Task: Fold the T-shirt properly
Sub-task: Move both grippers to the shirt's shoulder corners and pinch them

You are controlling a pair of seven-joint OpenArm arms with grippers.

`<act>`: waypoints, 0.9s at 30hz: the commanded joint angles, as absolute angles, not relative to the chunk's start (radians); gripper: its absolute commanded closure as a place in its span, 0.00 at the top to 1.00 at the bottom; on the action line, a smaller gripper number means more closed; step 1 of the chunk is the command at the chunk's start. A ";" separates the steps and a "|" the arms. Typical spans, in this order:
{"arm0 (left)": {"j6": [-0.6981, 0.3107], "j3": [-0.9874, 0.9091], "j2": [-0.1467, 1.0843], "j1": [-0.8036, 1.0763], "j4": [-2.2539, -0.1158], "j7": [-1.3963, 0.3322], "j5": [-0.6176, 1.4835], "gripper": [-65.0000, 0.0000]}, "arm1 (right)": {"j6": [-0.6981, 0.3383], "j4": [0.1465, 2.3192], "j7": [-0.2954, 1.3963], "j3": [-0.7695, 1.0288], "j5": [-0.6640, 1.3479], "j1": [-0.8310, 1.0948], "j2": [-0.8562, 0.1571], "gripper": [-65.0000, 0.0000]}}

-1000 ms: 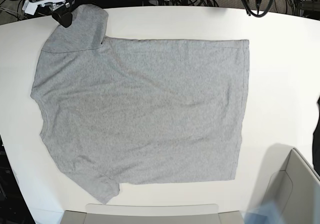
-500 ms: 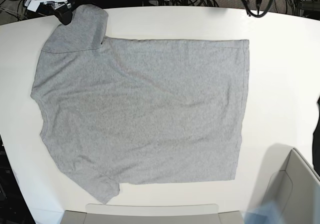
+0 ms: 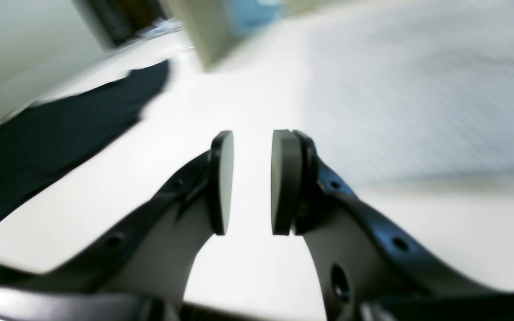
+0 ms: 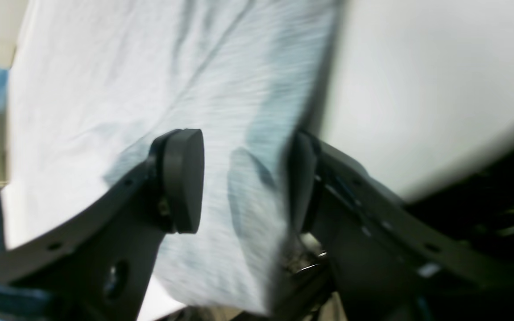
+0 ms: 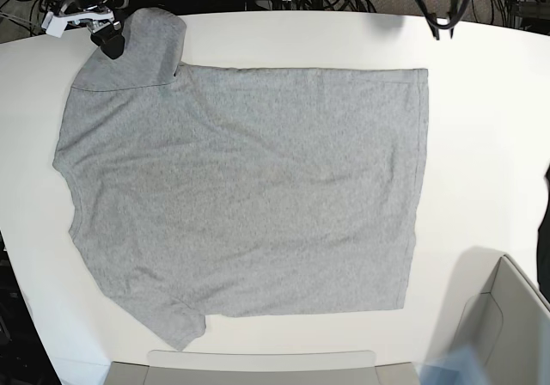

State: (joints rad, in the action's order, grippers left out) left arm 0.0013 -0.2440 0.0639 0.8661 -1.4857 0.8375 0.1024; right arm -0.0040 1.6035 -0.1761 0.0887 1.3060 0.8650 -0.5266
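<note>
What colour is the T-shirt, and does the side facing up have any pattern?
The T-shirt is heather grey and plain on its upper side; the base view shows this best.

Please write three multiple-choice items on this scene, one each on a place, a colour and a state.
1. Where is the right gripper?
A. at the T-shirt's upper sleeve
B. over the hem
C. at the lower sleeve

2. What colour is the T-shirt?
A. navy
B. heather grey
C. white

3. How does the T-shirt lie?
A. folded in half
B. bunched in a heap
C. spread flat on the table

Answers: 1 A, the base view shows the gripper at the sleeve near the far table edge. 2 B, grey fabric shows in the base view. 3 C, both sleeves and the hem lie out flat.
</note>
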 commanded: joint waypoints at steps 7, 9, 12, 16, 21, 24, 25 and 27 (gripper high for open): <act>-0.214 -0.354 0.082 0.900 -1.825 0.364 0.418 0.24 | 0.015 1.604 -0.091 0.085 1.307 0.871 -0.510 0.46; -0.298 -0.401 0.082 0.895 -1.879 0.211 0.504 0.24 | 0.015 1.604 -0.091 0.085 1.307 0.871 -0.510 0.46; -0.410 -0.478 0.094 0.835 -1.916 -0.058 0.601 0.24 | 0.015 1.603 -0.091 0.085 1.307 0.872 -0.510 0.46; -0.498 -0.556 0.111 0.677 -1.920 -0.476 0.615 0.30 | 0.015 1.601 -0.091 0.085 1.307 0.877 -0.510 0.46; -0.630 -0.704 0.108 0.463 -1.919 -0.905 0.613 0.35 | 0.015 1.601 -0.091 0.085 1.307 0.877 -0.510 0.46; -0.661 -0.769 0.110 0.377 -1.910 -1.058 0.611 0.35 | 0.015 1.601 -0.091 0.082 1.307 0.877 -0.510 0.46; -0.659 -0.783 0.111 0.355 -1.905 -1.092 0.611 0.35 | 0.015 1.601 -0.091 0.082 1.307 0.877 -0.510 0.46; -0.656 -0.794 0.111 0.332 -1.897 -1.129 0.604 0.35 | 0.015 1.601 -0.091 0.084 1.307 0.877 -0.510 0.46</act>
State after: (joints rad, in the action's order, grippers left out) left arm -0.6521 -0.7883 0.1020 0.3344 -1.8835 -1.1351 0.5915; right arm -0.0219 1.6062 -0.1421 0.0887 1.3064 0.8570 -0.5041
